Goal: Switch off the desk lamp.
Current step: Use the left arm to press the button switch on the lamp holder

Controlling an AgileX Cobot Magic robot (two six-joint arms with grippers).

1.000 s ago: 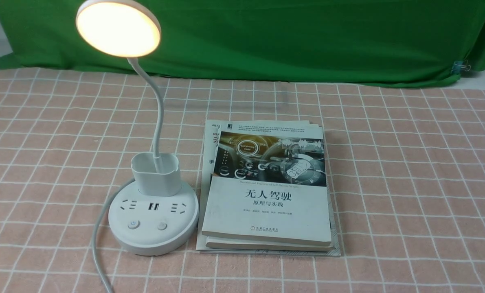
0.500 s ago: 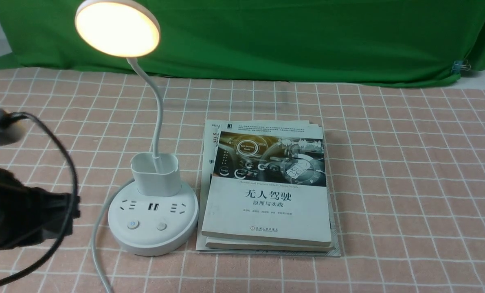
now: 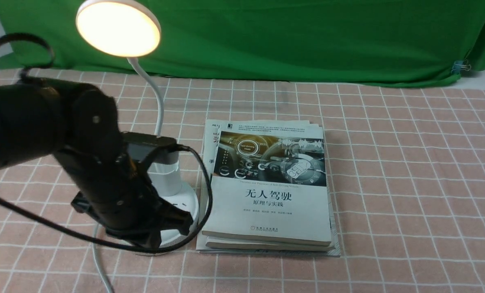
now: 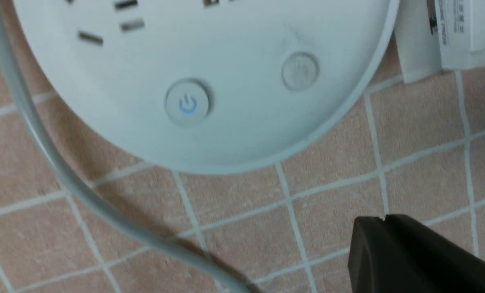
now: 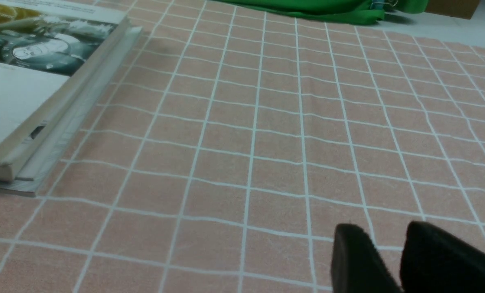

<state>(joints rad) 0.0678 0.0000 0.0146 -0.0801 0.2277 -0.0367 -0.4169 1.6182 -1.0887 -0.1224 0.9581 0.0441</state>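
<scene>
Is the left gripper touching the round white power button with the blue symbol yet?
Apart. The left wrist view shows the left gripper off to the side of the round white power button, with bare lamp base and tablecloth between them.

The left arm (image 3: 99, 162) reaches in from nine o'clock, its wrist angled down toward six o'clock. The right gripper (image 5: 382, 260) shows dark fingertips

White lamp (image 3: 118, 27), seemingly warm-lit; pinkish-brown cloth (image 3: 389, 183) with pale grid.
</scene>
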